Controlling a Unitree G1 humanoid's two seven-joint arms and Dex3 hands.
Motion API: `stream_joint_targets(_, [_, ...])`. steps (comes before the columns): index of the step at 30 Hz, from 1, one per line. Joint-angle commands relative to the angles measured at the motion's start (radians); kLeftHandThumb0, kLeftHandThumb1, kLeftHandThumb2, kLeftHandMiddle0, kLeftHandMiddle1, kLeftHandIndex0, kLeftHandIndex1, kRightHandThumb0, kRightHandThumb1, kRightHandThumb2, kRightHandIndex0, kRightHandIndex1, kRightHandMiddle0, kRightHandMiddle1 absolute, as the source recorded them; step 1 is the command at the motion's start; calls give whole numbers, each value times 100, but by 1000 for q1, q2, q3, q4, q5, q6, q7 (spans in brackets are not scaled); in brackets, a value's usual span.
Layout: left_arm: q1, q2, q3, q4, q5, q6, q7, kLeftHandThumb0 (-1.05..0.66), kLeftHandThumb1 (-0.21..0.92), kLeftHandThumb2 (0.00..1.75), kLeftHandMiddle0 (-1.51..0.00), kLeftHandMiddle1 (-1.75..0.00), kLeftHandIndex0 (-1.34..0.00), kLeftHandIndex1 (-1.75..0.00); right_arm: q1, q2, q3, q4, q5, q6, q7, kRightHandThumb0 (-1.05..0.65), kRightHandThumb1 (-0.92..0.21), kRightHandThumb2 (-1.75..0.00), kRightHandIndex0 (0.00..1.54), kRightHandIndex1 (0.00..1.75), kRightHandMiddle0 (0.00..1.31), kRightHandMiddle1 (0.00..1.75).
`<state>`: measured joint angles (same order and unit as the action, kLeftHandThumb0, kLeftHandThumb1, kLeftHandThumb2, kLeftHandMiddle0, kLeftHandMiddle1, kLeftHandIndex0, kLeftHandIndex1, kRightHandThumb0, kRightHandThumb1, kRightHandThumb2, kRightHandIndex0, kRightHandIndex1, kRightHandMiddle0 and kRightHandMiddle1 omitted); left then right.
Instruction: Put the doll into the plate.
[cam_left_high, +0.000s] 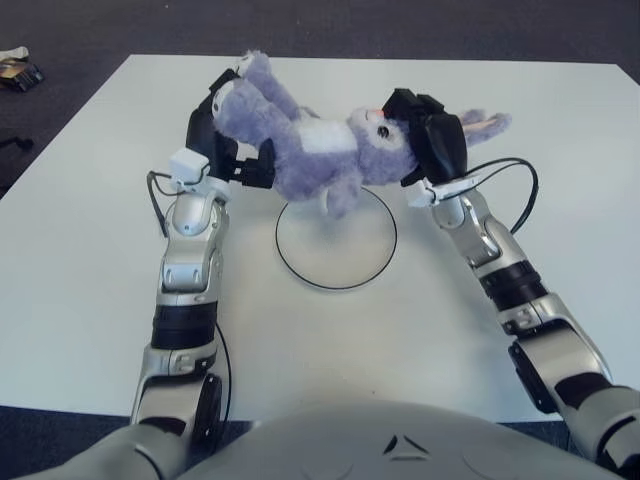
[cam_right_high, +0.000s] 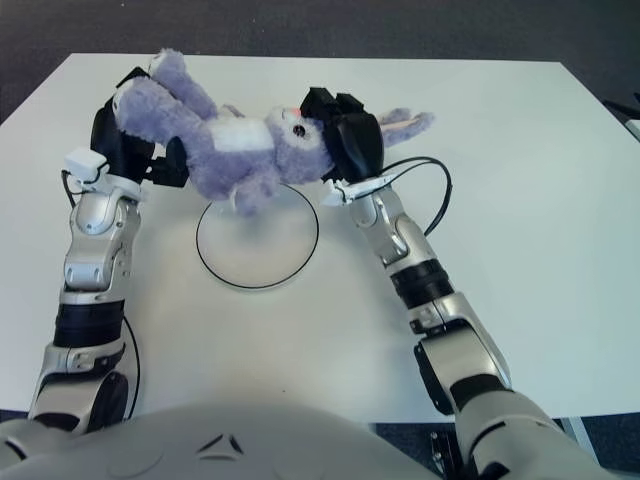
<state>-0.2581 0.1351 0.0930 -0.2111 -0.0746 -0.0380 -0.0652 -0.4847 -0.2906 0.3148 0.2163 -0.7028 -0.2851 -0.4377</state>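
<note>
1. Left eye view: a purple plush doll hangs lengthwise above the white table, held at both ends. Its legs point toward the robot's left and its head and long ears toward the right.
2. The left hand is clamped around the doll's leg end, with dark fingers wrapped under and behind the plush body.
3. The right hand grips the doll's head end. Its black fingers close over the head just beside the face, and the ears stick out past the hand to the right.
4. The plate, white with a thin dark rim, lies on the table between the two forearms. The doll's body shows over the plate's far edge, and one plush limb hangs down over that rim. Whether it touches the plate cannot be told.
5. A small dark item lies on the floor off the table's far left corner.
6. Right eye view: the same scene appears shifted left. The doll is again spanned between the left hand, closed on the leg end, and the right hand, closed on the head.
7. The plate lies below and slightly nearer the robot than the doll, its near half uncovered.
8. A black cable loops off the right wrist above the table.
</note>
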Motion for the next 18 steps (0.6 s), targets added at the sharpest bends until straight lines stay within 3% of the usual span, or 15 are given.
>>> stream_joint_targets(1, [28,6,0,-27,-11,4,-18,0,0,165,-87,-166,-63,-175,34,2,-8,-40,-10,15,19,49,-26,-138,65,175,84,175])
stream_joint_targets(18, [161,0,-15,-141,-7,27,-30,0,0,167,-86,-170,-63,-175,162,1,-19,-144,-5,9,66,47,-31,-132,61,175,79,175])
